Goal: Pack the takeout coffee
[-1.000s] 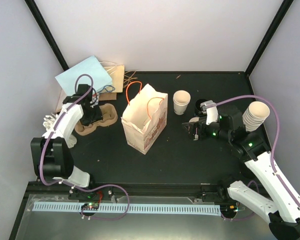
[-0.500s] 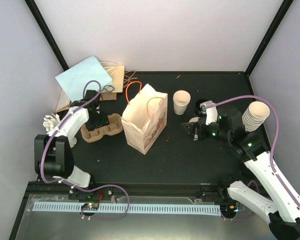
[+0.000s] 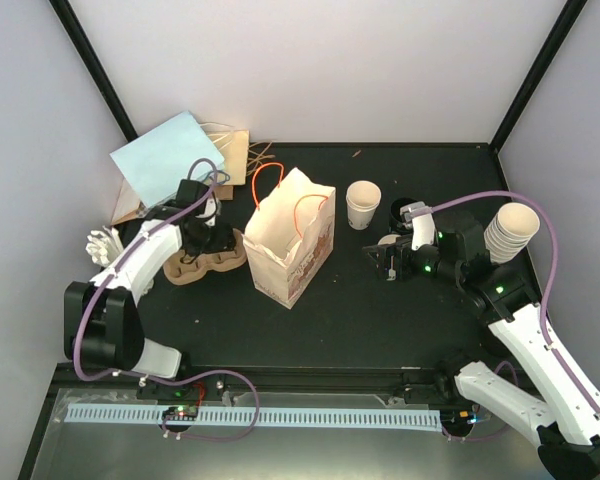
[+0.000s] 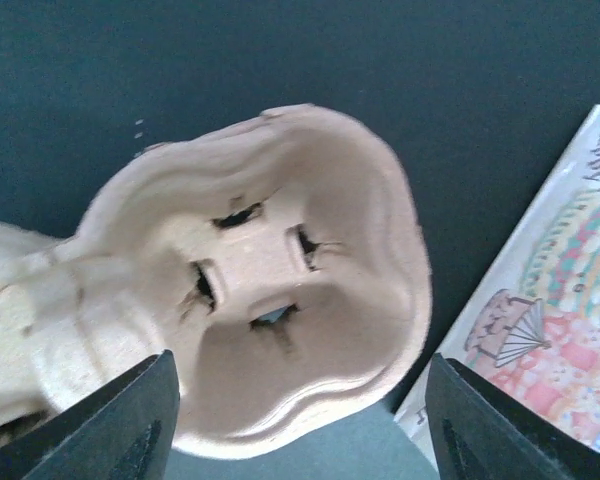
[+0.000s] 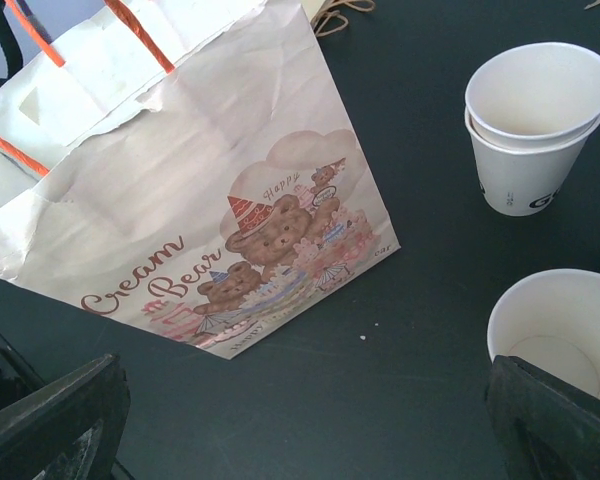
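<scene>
Two nested cream paper takeout coffee cups (image 3: 363, 203) (image 5: 535, 115) stand open-topped right of the printed paper bag (image 3: 290, 250) (image 5: 180, 180). Another open cup (image 5: 558, 330) stands just right of my right gripper (image 3: 385, 262) (image 5: 305, 430), which hovers open over bare table beside the bag. My left gripper (image 3: 208, 240) (image 4: 300, 440) is open above the brown pulp tray (image 3: 195, 268) (image 4: 280, 300). The tray's rounded end lies between the spread fingers (image 4: 110, 420), with a gap showing only on the right side. The tray's end lies close to the bag's side (image 4: 550, 330).
A tall stack of paper cups (image 3: 510, 230) stands at the right edge. A light-blue sheet (image 3: 165, 158) and flat brown bags (image 3: 235, 150) lie at the back left. A white crumpled thing (image 3: 100, 243) sits at the left wall. A dark round thing (image 3: 402, 205) lies by the cups.
My left gripper has carried the pulp tray rightwards towards the bag, and its jaws have spread wider apart. The right arm has not moved.
</scene>
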